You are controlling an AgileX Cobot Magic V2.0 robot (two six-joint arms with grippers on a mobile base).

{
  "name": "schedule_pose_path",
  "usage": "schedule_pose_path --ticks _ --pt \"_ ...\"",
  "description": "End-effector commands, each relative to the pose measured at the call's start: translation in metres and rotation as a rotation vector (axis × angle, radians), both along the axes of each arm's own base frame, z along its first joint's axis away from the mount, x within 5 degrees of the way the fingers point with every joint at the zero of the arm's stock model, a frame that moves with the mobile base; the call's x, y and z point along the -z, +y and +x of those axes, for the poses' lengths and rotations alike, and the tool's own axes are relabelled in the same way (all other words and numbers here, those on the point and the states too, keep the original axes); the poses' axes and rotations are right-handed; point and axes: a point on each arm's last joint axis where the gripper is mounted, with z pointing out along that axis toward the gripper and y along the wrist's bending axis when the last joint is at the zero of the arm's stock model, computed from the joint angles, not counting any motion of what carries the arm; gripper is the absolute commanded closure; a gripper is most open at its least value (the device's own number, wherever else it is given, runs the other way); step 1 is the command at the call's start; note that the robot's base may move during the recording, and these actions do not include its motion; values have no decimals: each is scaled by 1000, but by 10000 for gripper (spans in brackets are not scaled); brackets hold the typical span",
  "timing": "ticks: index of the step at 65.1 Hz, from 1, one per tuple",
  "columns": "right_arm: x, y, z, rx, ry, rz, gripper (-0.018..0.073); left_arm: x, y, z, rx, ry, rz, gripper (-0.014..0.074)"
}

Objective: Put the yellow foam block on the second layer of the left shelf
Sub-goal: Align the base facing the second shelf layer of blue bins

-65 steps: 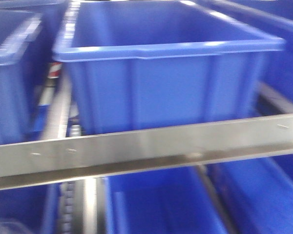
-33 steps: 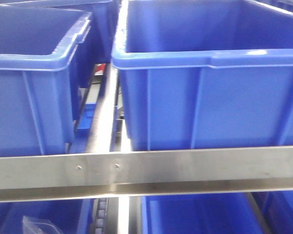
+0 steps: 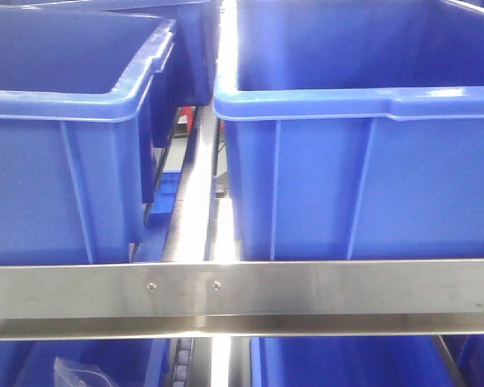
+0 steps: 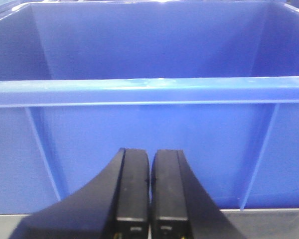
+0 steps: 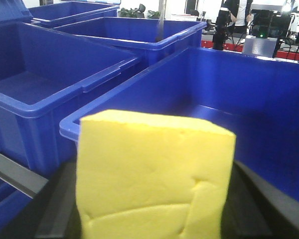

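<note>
The yellow foam block (image 5: 154, 169) fills the lower middle of the right wrist view, creased on its near face. My right gripper (image 5: 150, 209) is shut on it, with a dark finger (image 5: 52, 204) showing on each side of the block. The block hangs just in front of the near rim of a blue bin (image 5: 229, 99). In the left wrist view my left gripper (image 4: 150, 155) is shut with nothing in it, its two black fingers pressed together. It sits low, facing the front wall of another blue bin (image 4: 149, 124). Neither gripper nor the block shows in the front view.
Two blue bins (image 3: 64, 161) (image 3: 363, 177) stand side by side on the shelf behind a steel rail (image 3: 323, 294). A metal divider (image 3: 202, 201) runs between them. More blue bins (image 5: 45, 89) line the left, with further bins on the layer below (image 3: 347, 363).
The front view has swung: the bins slid to the right in the picture, the tilted steel rail has levelled, and more of the bin on the left has come into view.
</note>
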Motion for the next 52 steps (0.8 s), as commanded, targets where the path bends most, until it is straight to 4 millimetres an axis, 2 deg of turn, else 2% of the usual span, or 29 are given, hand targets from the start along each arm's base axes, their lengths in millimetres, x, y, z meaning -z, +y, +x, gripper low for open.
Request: schedule_pose_path --ticks 1,41,52 --pt "-17 -4 -6 0 -119 54 271 0 -2 0 26 -72 -2 460" --pt "-17 -1 -3 0 -101 44 271 0 -2 0 26 -72 -2 460" --pt "-44 10 15 0 -37 1 271 0 -2 0 26 -72 -2 460"
